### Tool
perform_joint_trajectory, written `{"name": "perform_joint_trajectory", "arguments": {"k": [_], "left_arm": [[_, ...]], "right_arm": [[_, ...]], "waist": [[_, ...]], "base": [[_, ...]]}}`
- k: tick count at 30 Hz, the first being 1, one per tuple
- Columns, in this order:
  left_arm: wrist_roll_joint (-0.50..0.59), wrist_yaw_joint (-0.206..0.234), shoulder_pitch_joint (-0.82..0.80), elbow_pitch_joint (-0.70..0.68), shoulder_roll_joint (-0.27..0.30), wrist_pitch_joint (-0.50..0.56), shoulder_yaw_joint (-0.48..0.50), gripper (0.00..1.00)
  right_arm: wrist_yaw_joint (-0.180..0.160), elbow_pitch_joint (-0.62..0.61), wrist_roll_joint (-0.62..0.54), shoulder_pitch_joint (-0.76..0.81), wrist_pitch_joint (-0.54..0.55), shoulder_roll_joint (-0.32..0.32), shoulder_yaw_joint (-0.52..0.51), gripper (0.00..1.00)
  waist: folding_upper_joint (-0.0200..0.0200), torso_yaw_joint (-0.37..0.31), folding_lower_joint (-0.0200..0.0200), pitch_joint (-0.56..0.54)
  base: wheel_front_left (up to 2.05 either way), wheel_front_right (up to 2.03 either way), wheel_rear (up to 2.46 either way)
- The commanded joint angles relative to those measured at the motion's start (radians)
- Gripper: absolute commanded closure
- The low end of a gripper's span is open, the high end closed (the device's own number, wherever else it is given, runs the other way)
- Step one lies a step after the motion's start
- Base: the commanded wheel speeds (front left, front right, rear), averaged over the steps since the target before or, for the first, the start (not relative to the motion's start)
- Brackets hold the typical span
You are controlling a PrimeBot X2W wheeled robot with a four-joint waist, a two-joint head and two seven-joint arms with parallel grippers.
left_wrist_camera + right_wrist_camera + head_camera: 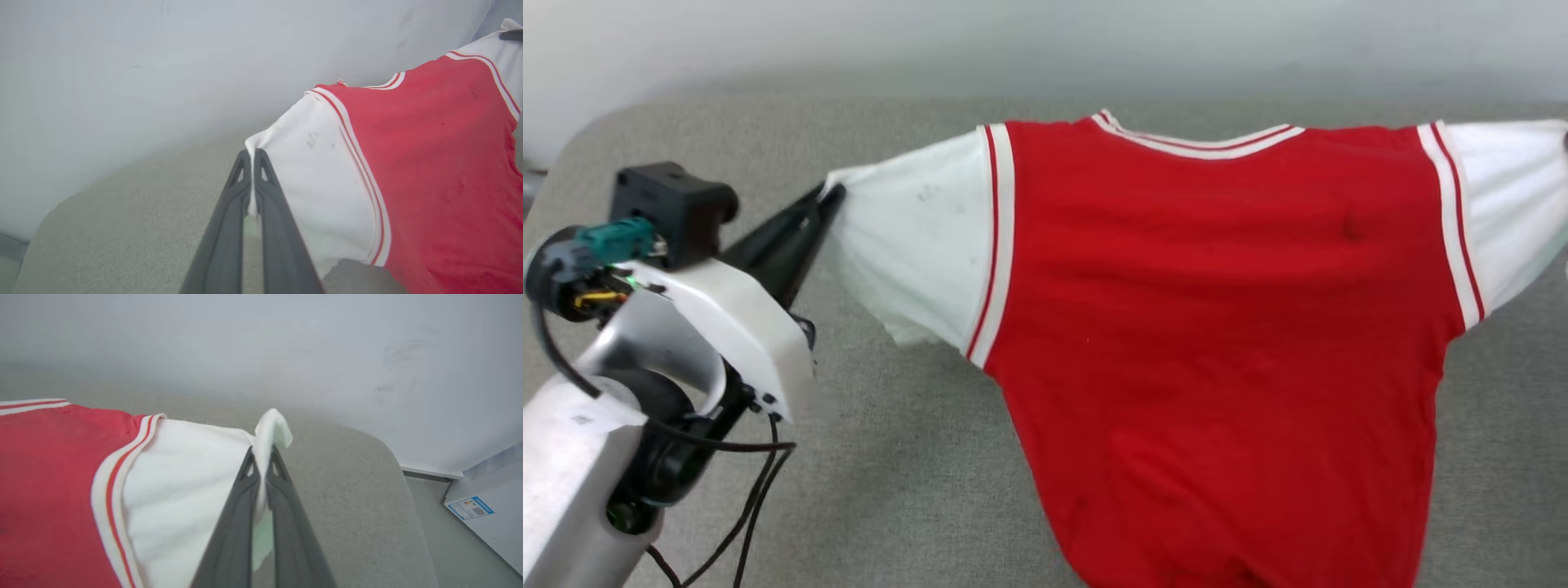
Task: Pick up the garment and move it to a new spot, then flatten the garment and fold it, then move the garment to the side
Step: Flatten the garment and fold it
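The garment [1209,310] is a red jersey T-shirt with white short sleeves and red-white striped trim, held stretched out above the grey surface with its plain red side facing me. My left gripper [829,196] is shut on the tip of the left white sleeve [310,179], pinching the cloth between its fingertips [250,157]. My right gripper [261,453] is shut on the end of the other white sleeve [184,486], whose cuff bunches above the fingers. The shirt's body hangs down toward the bottom of the head view. No print shows on this side.
A grey fabric-covered surface [915,457] lies under the shirt, with a rounded corner [384,457] at its right end. A pale wall [1045,41] stands behind. A white box with a blue label [470,508] sits on the floor beyond that corner.
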Motion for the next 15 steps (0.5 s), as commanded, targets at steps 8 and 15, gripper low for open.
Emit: {"name": "perform_joint_trajectory", "arguments": {"k": [8,15], "left_arm": [[0.021,0.02,-0.049,-0.015,0.028,-0.067,0.076,1.0],[0.036,0.018,-0.102,-0.01,0.054,-0.131,0.142,1.0]], "right_arm": [[-0.001,-0.107,-0.024,-0.062,-0.062,-0.021,0.002,1.0],[-0.002,-0.174,-0.011,-0.116,-0.065,-0.009,-0.02,1.0]], "waist": [[0.0,-0.035,0.0,-0.099],[0.0,-0.047,0.0,-0.136]], "base": [[0.0,0.0,0.0],[0.0,0.0,0.0]]}}
